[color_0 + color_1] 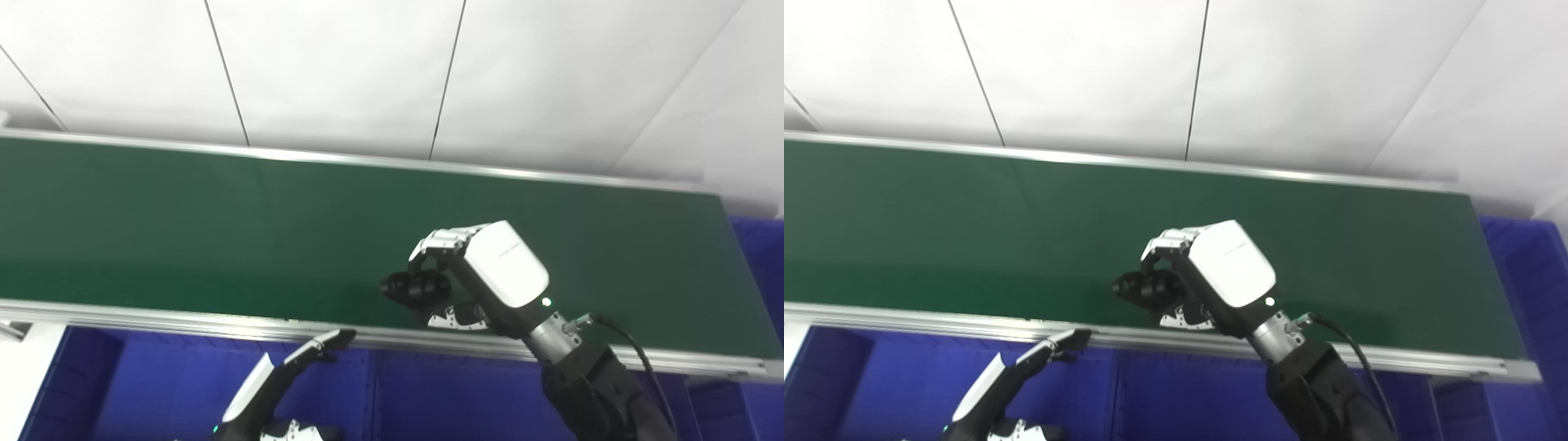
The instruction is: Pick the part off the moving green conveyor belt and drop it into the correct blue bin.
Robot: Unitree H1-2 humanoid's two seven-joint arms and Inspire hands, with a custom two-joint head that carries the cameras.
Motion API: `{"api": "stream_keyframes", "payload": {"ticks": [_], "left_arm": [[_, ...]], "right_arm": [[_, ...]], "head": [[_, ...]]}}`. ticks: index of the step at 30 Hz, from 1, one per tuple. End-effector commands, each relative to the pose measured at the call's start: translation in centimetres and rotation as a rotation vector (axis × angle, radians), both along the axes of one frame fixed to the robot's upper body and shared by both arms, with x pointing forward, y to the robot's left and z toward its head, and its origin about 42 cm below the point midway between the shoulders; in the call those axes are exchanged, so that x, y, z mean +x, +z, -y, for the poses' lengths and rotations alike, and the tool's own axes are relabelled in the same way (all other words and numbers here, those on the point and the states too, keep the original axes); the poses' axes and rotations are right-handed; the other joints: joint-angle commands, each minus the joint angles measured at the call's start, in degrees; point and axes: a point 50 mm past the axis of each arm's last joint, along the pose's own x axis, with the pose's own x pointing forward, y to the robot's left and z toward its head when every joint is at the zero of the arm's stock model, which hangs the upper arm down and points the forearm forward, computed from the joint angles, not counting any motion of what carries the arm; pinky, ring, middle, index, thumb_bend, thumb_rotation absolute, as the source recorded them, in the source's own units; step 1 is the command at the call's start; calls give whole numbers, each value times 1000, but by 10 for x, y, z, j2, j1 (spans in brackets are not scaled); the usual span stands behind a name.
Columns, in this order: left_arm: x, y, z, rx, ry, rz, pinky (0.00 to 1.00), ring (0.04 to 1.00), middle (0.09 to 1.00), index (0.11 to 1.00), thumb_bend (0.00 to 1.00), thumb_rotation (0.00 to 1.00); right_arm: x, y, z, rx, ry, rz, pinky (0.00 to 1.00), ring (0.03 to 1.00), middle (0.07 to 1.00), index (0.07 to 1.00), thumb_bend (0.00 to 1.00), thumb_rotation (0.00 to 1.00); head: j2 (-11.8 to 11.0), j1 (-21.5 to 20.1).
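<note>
One black part (pixel 416 288), lower centre of frame, gripped in the right hand (pixel 484 275) over the near side of the one green belt (pixel 184 233). Left hand (pixel 282 380) low at bottom left above a blue bin (pixel 153 380), fingers spread, holding nothing. Second blue bin (pixel 759 257) at right edge.

Behind the belt you see a white panelled wall (pixel 343 67), split by thin dark seams (pixel 447 79), evenly lit.

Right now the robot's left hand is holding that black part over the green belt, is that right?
Not quite: the right hand is shut on the black part over the green belt, as the left eye view shows. The left hand waits low, holding nothing.
</note>
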Motion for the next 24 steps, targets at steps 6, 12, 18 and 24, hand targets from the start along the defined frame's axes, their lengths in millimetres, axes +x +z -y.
{"api": "stream_keyframes", "payload": {"ticks": [6,12,18,24], "left_arm": [[3,15,-4,-51,-9,42,720,826,866,862,693,741],[8,20,-8,-61,-7,45,684,805,860,860,725,752],[15,28,-11,-82,-8,58,630,784,863,856,729,742],[20,33,-13,-78,-9,81,622,771,856,855,707,751]], "right_arm": [[-52,-11,0,63,-49,-117,302,451,563,474,491,0],[-88,-38,1,55,-80,-245,318,465,561,468,493,0],[-103,-64,3,-5,-84,-324,321,470,552,455,495,0],[-103,-83,-1,-159,-52,-451,351,441,565,496,492,0]], "head": [[28,-16],[51,-28],[74,-40],[84,-49]]}}
